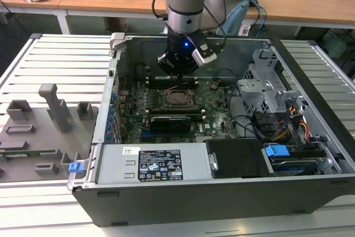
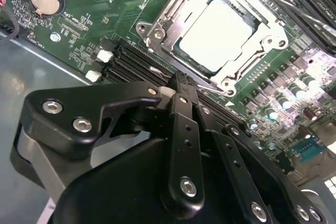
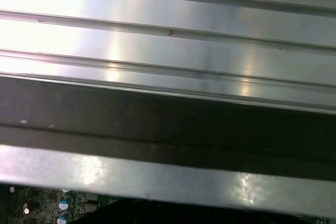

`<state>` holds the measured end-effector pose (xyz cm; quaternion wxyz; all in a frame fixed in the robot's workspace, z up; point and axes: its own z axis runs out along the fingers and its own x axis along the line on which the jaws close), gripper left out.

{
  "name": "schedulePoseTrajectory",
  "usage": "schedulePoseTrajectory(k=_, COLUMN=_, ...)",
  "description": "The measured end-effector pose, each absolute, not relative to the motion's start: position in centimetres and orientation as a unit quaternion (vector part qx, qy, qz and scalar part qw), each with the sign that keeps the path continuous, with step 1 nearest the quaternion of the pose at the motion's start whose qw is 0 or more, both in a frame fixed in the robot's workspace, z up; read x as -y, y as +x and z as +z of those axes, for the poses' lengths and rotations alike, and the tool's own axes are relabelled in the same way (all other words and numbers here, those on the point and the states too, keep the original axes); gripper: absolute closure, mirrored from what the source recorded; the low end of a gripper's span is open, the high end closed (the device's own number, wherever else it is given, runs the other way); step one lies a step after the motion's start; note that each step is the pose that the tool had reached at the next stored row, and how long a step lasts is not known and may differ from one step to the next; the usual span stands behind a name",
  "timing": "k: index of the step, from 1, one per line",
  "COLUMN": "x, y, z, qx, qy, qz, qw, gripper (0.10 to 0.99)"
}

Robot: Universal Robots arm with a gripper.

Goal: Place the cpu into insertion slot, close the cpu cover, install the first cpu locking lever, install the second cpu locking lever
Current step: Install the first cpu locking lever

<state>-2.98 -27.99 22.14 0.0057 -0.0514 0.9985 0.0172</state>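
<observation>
Hovering just over the green motherboard (image 2: 105, 19), the gripper (image 2: 178, 90) is being held at the near edge of the insertion slot (image 2: 157, 30); its fingers (image 2: 181, 114) are seen drawn together at the tips with nothing visibly between them, though a thin lever hidden behind them cannot be ruled out. Beyond the tips, the cpu (image 2: 219, 34) is lying seated in the slot, and the cpu cover (image 2: 199, 3) appears to be folded down around it. The cpu is being judged light, stiff and fragile on its contact side, best taken by its edges. In the exterior view, the gripper (image 1: 178, 73) is being held just behind the slot (image 1: 178, 98), inside the open computer case (image 1: 222, 190).
</observation>
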Motion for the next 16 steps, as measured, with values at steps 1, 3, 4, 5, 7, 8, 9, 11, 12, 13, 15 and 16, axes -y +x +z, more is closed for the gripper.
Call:
schedulePoseTrajectory(k=1, x=27.9, y=-2.9, z=22.0, qx=-0.999, qy=-0.051, qz=0.017, qw=0.006, gripper=0.98)
schedulePoseTrajectory(k=3, x=27.9, y=-2.7, z=21.9, qx=-0.999, qy=-0.051, qz=0.017, qw=0.005, gripper=0.98)
schedulePoseTrajectory(k=4, x=27.8, y=-2.7, z=21.8, qx=-0.999, qy=-0.051, qz=0.017, qw=0.005, gripper=0.98)
schedulePoseTrajectory(k=5, x=27.8, y=-2.6, z=21.8, qx=-0.999, qy=-0.051, qz=0.017, qw=0.005, gripper=0.98)
schedulePoseTrajectory(k=7, x=27.8, y=-2.3, z=21.6, qx=-0.999, qy=-0.051, qz=0.017, qw=0.005, gripper=0.98)
schedulePoseTrajectory(k=8, x=27.7, y=-2.2, z=21.5, qx=-0.999, qy=-0.051, qz=0.017, qw=0.004, gripper=0.98)
schedulePoseTrajectory(k=9, x=27.7, y=-2.0, z=21.4, qx=-0.999, qy=-0.051, qz=0.017, qw=0.004, gripper=0.98)
schedulePoseTrajectory(k=11, x=27.7, y=-1.7, z=21.1, qx=-0.999, qy=-0.051, qz=0.017, qw=0.004, gripper=0.98)
schedulePoseTrajectory(k=12, x=27.7, y=-1.7, z=21.0, qx=-0.999, qy=-0.051, qz=0.017, qw=0.003, gripper=0.98)
schedulePoseTrajectory(k=13, x=27.7, y=-1.7, z=20.9, qx=-0.999, qy=-0.051, qz=0.017, qw=0.003, gripper=0.98)
schedulePoseTrajectory(k=15, x=27.7, y=-1.7, z=20.7, qx=-0.999, qy=-0.051, qz=0.015, qw=0.003, gripper=0.98)
schedulePoseTrajectory(k=16, x=27.7, y=-1.7, z=20.6, qx=-0.999, qy=-0.051, qz=0.013, qw=0.003, gripper=0.98)
